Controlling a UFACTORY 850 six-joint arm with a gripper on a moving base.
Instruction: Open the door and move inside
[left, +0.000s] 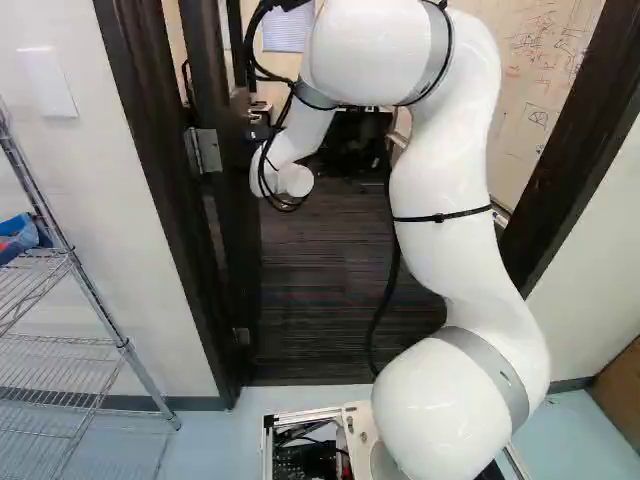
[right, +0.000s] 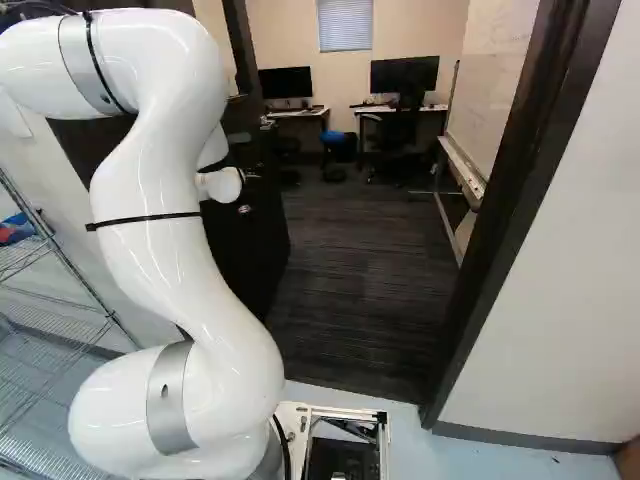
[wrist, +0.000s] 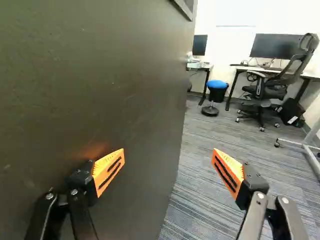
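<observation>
Dark door (wrist: 115, 90) ends between parted fingers (wrist: 111, 170), perhaps touching one, carpet (wrist: 200, 130) opening alongside.

Ahead of me, dark grey striped carpet (right: 360, 330). Beyond, white-topped desks (right: 303, 112) bearing flat black monitors (right: 404, 74); high-backed black mesh chair (wrist: 267, 93), blue-seated black stool (wrist: 217, 84) near them. White-blinded window (right: 345, 24) in beige wall (right: 290, 40). To my left, silver wire rack (left: 124, 343) on pale blue floor (left: 220, 440).
</observation>
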